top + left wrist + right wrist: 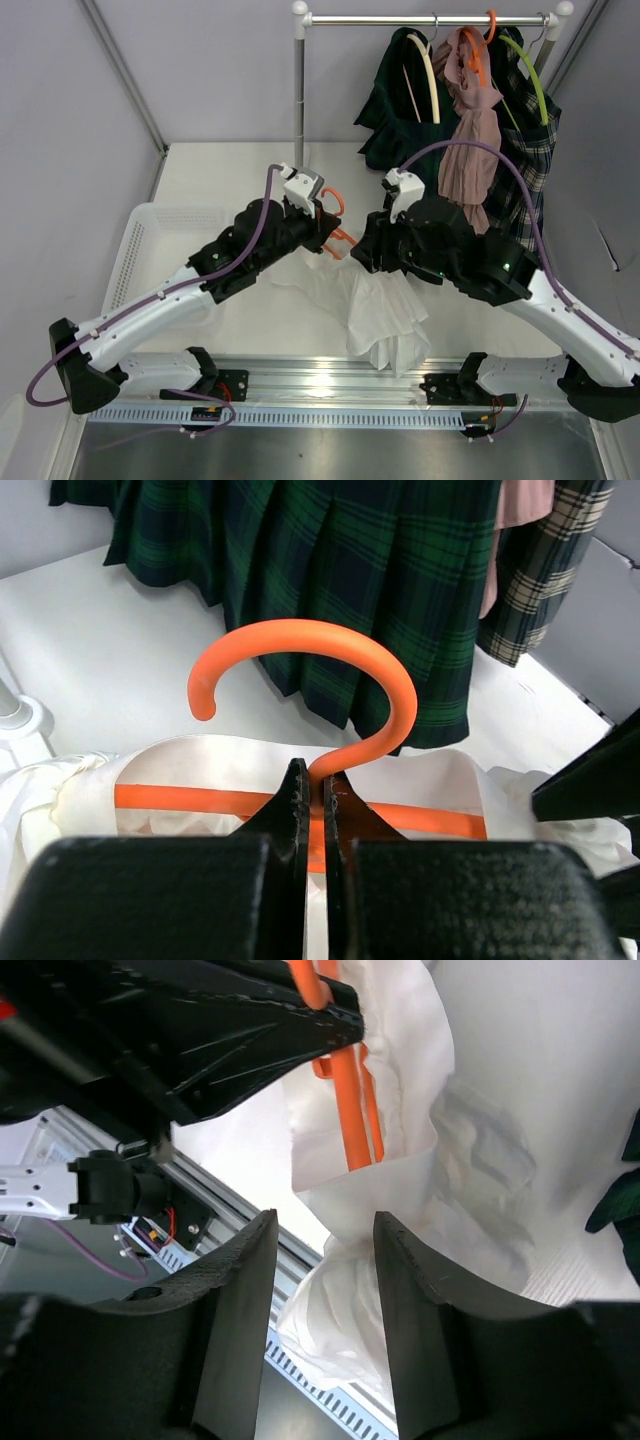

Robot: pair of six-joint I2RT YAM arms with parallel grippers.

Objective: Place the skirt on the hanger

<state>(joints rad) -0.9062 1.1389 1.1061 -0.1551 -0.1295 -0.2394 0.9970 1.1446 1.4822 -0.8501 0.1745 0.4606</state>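
The hanger [330,640] is gripped at its neck by the left end effector [315,780], whose jaws are nearly together; this is shown plainly in the left wrist view, where the bar is seen lying against the white skirt [200,765]. In the right wrist view the right end effector [325,1235] is seen with its jaws moderately apart and nothing between them, the skirt hanging beyond. Only in the top view is the skirt seen trailing from the hanger onto the surface [230,170] between the arms, with a basket [135,240] at the left and a rail [430,19] of clothes at the far right.
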